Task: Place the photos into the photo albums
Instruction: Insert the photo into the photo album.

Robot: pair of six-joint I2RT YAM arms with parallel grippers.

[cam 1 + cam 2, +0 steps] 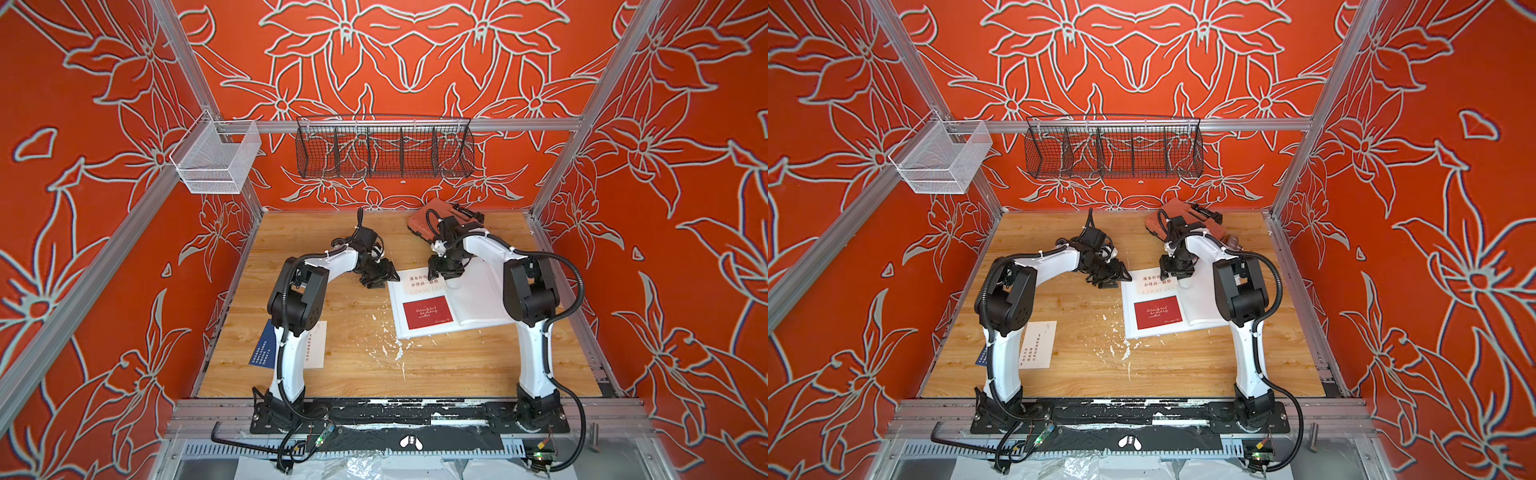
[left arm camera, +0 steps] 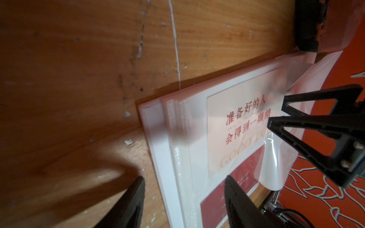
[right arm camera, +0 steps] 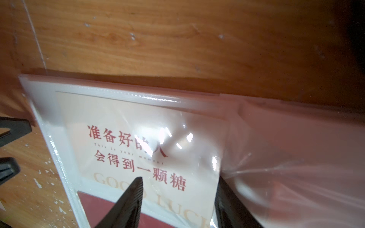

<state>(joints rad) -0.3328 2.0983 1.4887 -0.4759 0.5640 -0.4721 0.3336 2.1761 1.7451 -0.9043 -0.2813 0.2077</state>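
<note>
The photo album [image 1: 473, 303] lies open at the desk's [image 1: 353, 365] three o'clock, within both arms' reach. The right gripper [image 3: 178, 178], jaws spread and empty, hovers over the sleeved white card [image 1: 424, 282], probably seating it. The left gripper [image 2: 183, 177], likewise released, straddles the album's nine-o'clock edge, seemingly to steady it. A dark red card [image 1: 427, 312] sits sleeved at the page's six o'clock. A navy card [image 1: 262, 347] and a second white card [image 1: 1038, 345] wait at eight o'clock.

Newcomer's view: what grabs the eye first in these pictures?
The loud orange flower-patterned walls dominate. On the wooden table's right half lies an open white album, a dark red card and a white card on its left page, with the left gripper and right gripper open at its far edge.
</note>
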